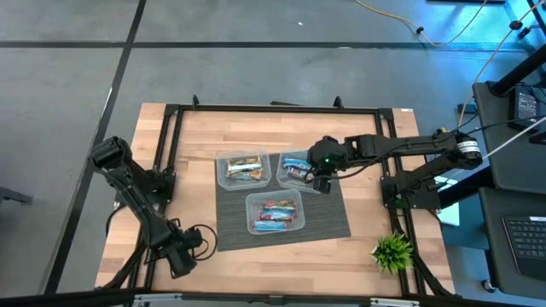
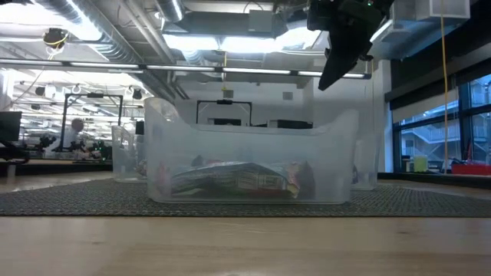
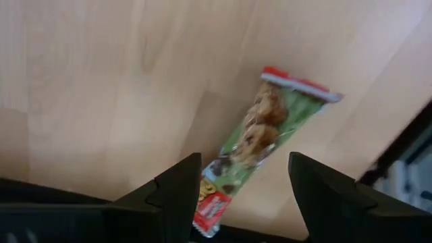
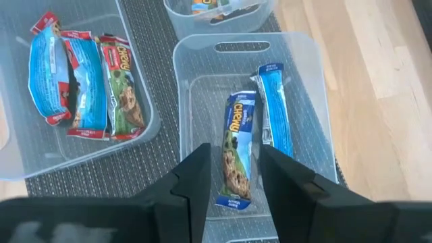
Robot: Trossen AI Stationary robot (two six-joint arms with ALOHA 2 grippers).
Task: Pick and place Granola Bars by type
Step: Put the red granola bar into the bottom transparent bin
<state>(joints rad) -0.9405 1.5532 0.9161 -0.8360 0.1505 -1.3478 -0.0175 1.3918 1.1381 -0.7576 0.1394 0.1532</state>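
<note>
My left gripper [image 3: 239,196] hangs with fingers spread over a green granola bar [image 3: 260,145] on the bare table, unsorted. My right gripper [image 4: 233,182], empty, hovers above the blue-bar tub [image 4: 317,88].

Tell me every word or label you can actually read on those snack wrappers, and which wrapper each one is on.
"Chewy" – on the blue-wrapped bar lying in the tub below the right gripper.
"Chewy" – on the green-and-red bar in the neighbouring tub.
Print on the green bar on the bare table, in front of the left gripper: too blurred to read.
Bars in the low view: unreadable through the tub wall.
</note>
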